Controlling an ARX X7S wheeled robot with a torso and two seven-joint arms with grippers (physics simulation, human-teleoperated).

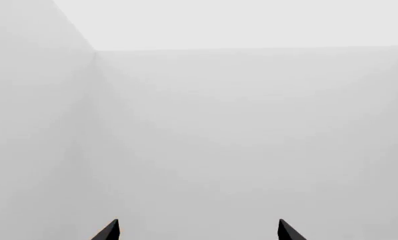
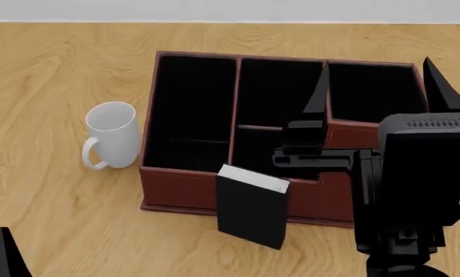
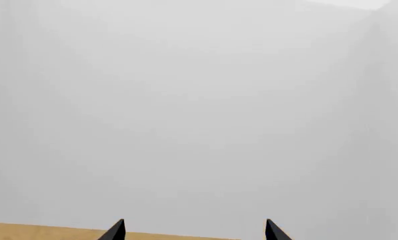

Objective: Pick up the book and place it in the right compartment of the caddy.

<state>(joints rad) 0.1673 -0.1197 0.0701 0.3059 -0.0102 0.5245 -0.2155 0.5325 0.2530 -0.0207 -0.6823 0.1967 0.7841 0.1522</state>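
**Ana:** Since the left wrist view comes first, what does it give us?

**Ben:** Pale grey walls meeting in a corner, plus two dark fingertips (image 1: 109, 231) of the left gripper (image 1: 199, 231). They stand well apart with nothing between them, so it is spread and empty.

**Ana:** And the head view?

**Ben:** On the wooden table (image 2: 52, 75) sits the caddy (image 2: 176, 199), reddish-brown with a black inside and three columns of bays. The book (image 2: 251, 210) stands on the table, leaning against the caddy's front wall, its white page edge on top. It is black and free of both grippers. From the book, the right compartment (image 2: 372, 98) lies at about one o'clock, and nothing shows in it.

**Ana:** Anything else on the table?

**Ben:** A white mug (image 2: 112, 135) stands upright at nine o'clock from the caddy, just beside its left wall, handle toward the near side.

**Ana:** The arms?

**Ben:** The right arm (image 2: 414, 190) fills the lower right. Two black fingers (image 2: 318, 92) of the right gripper (image 2: 376, 86) point up over the caddy's right side, wide apart. One left fingertip pokes in at the bottom left corner.

**Ana:** The right wrist view?

**Ben:** Grey wall, a strip of table, and two parted fingertips holding nothing.
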